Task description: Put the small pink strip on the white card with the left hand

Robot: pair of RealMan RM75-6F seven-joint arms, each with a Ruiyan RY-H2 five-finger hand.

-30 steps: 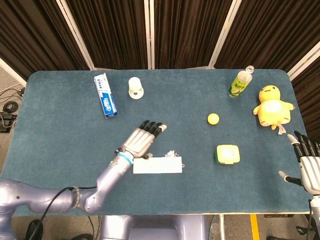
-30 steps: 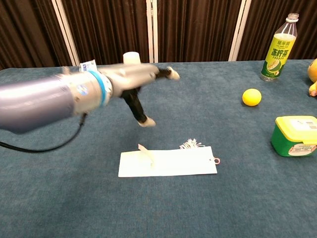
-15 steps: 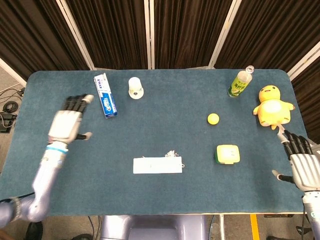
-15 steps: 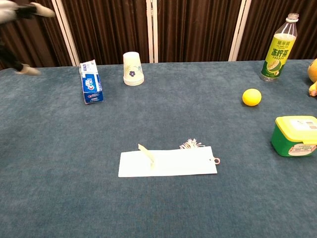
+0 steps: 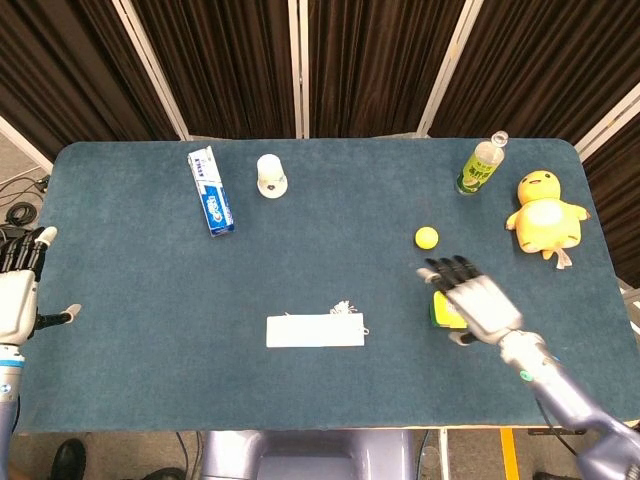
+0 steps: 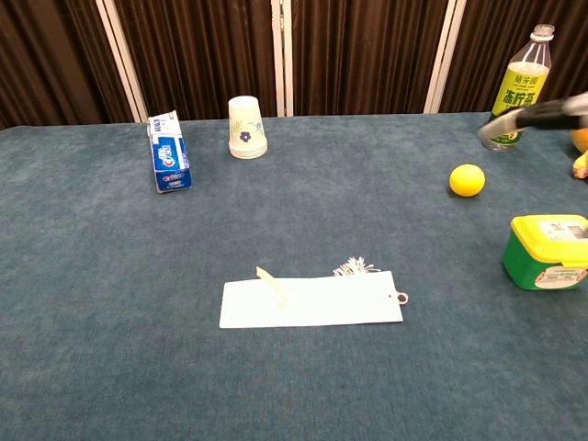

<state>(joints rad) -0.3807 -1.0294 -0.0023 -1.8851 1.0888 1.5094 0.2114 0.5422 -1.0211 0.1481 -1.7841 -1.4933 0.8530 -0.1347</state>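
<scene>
Since half a second ago, left hand [image 5: 17, 296] has moved back to the table's left edge, fingers spread, empty. Right hand [image 5: 471, 301], also spread and empty, now hovers over the yellow-lidded green box [image 6: 547, 251]. Small pale strip [image 6: 271, 283] lies diagonally on the long white card [image 6: 312, 301], whose long axis runs left-right.

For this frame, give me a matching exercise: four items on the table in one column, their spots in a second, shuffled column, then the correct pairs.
Items:
1. white card
2. toothpaste box
3. toy duck
4. left hand

Spots:
A. far right, beside the bottle
B. off the table's left edge
C. near edge, middle
D. far left, next to the paper cup

Pairs: 1-C, 2-D, 3-A, 4-B
</scene>
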